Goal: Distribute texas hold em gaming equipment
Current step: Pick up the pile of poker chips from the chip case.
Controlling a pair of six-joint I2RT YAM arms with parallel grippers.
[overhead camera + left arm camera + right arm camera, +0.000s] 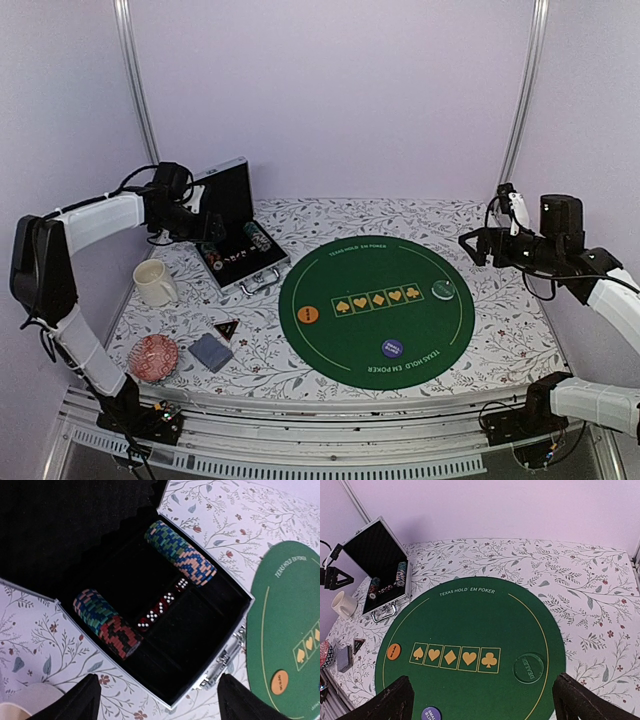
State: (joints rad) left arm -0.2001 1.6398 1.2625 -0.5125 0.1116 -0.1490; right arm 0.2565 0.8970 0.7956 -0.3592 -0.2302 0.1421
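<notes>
An open aluminium case (228, 195) at the back left holds two rows of striped poker chips (180, 555) (106, 624) and red dice (160, 605). My left gripper (212, 234) hovers over the case, open, and its fingertips (75, 700) straddle the front corner with nothing between them. On the green mat (375, 270) lie the orange button (309, 314), purple button (392, 348) and pale-green dealer button (443, 291). The card deck (210, 351) and black triangular marker (227, 328) lie front left. My right gripper (480, 245) hangs open above the mat's right side, empty (485, 700).
A cream mug (154, 282) stands left of the case, close to my left arm. A red patterned round object (153, 357) sits at the front left corner beside the deck. The case's latches (222, 662) face the mat. Frame posts rise at both back corners.
</notes>
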